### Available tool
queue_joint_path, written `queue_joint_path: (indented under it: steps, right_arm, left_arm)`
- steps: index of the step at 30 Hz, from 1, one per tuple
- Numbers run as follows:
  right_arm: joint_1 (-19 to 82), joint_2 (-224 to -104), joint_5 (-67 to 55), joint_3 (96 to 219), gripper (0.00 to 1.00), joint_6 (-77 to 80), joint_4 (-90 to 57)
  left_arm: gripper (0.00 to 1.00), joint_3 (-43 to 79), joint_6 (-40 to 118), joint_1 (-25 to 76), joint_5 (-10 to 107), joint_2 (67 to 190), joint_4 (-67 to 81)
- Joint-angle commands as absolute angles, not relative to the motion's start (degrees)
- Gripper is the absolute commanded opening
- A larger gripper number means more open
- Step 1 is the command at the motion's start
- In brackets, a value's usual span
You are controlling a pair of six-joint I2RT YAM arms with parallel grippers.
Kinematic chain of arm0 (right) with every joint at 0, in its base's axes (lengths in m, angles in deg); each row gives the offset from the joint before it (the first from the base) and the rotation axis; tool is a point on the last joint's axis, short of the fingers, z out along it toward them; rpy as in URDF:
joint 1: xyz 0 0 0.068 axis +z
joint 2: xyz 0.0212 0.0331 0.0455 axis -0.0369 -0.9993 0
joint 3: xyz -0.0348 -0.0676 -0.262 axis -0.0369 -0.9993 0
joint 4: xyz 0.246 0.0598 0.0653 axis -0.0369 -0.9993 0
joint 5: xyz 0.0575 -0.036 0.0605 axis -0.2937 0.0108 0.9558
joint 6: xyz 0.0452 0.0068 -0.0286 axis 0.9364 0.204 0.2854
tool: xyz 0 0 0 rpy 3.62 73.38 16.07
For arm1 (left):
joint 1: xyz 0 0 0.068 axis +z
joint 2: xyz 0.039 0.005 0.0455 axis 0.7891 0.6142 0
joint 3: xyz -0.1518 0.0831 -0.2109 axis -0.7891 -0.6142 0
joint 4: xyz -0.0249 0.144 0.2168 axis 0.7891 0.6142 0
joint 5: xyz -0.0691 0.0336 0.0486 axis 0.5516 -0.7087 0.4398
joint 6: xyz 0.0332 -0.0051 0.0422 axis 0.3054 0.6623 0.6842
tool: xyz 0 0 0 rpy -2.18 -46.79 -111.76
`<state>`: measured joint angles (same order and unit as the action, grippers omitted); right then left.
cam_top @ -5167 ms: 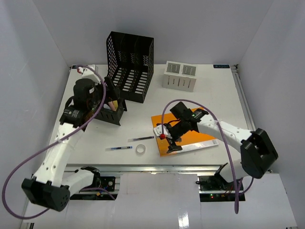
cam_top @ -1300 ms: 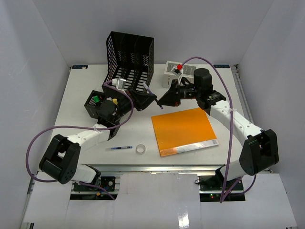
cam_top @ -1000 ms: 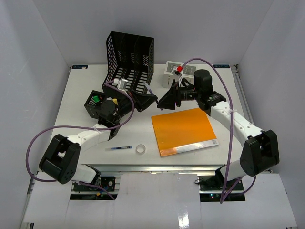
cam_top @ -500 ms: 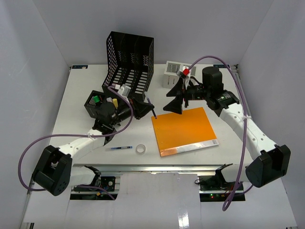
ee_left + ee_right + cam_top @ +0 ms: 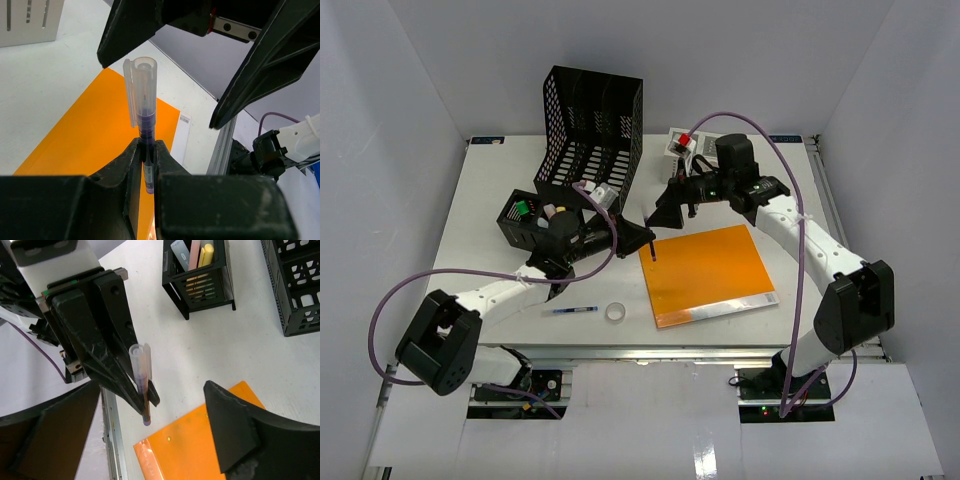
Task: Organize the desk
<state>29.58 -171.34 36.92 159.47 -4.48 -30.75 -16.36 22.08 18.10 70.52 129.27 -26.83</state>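
Note:
My left gripper (image 5: 645, 239) is shut on a purple pen (image 5: 652, 252) with a clear cap, held above the white desk (image 5: 490, 290) at the orange folder's (image 5: 705, 272) far-left corner. In the left wrist view the pen (image 5: 141, 100) stands up from between the fingers of that gripper (image 5: 145, 146). My right gripper (image 5: 667, 208) hangs open just beyond it, holding nothing. In the right wrist view its jaws stand wide apart on either side of the pen (image 5: 141, 371), without touching it.
A black mesh file rack (image 5: 590, 130) stands at the back, with a black pen holder (image 5: 525, 222) of markers to its left. A white box (image 5: 682, 150) sits behind the right arm. A blue pen (image 5: 575, 310) and a tape roll (image 5: 614, 313) lie near the front edge.
The right gripper has passed the pen to the left gripper. The left gripper has carried it nearer and to the right, to the folder's corner.

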Motion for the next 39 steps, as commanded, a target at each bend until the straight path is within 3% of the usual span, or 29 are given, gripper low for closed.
queue_joint_path:
  steps: [1,7,12,17,19,21,25,26,28,33,39]
  right_arm:
    - [29.91,-173.13,35.84,163.92,0.83,-1.11,-28.28]
    - [30.15,-174.95,37.04,164.54,0.66,-0.19,-27.44]
    - [30.15,-174.9,37.26,164.23,0.45,-0.46,-27.32]
    - [30.15,-174.57,38.06,164.17,0.18,-0.61,-27.18]
    - [30.15,-174.41,38.38,164.25,0.09,-0.62,-27.26]
    - [30.07,-173.97,38.33,164.1,0.08,-0.87,-27.26]
    - [29.2,-172.85,37.66,163.85,0.08,-1.61,-27.35]
    - [28.38,-172.71,37.53,163.95,0.08,-1.7,-27.35]
    - [26.39,-172.57,37.46,164.38,0.08,-1.98,-27.35]
    - [18.94,-174.27,34.8,167.98,0.08,-4.34,-27.35]
    - [12.81,-179.81,17.76,176.94,0.08,-11.78,-26.16]
  left_arm:
    - [0.03,-12.59,23.87,16.91,71.71,130.65,-27.3]
    - [0.03,-10.86,24.23,16.41,71.56,132.07,-26.84]
    - [0.03,-10.44,24.09,16.31,71.03,132.42,-27.1]
    - [0.04,-10.11,23.71,16.25,70.44,132.47,-26.84]
    - [0.11,-9.95,23.55,16.25,69.88,132.23,-26.44]
    - [0.25,-9.68,22.86,16.25,68.81,131.95,-25.98]
    - [0.85,-9.88,21.2,16.25,65.65,129.46,-26.46]
    - [0.91,-9.64,21.1,16.25,65.3,128.37,-26.21]
    - [0.97,-8.44,21.38,16.25,64.87,126.73,-24.3]
    - [0.98,-5.27,25.51,16.25,60.82,119.87,-13.33]
    - [0.98,-9.14,21.75,16.33,47.26,106.35,4.83]
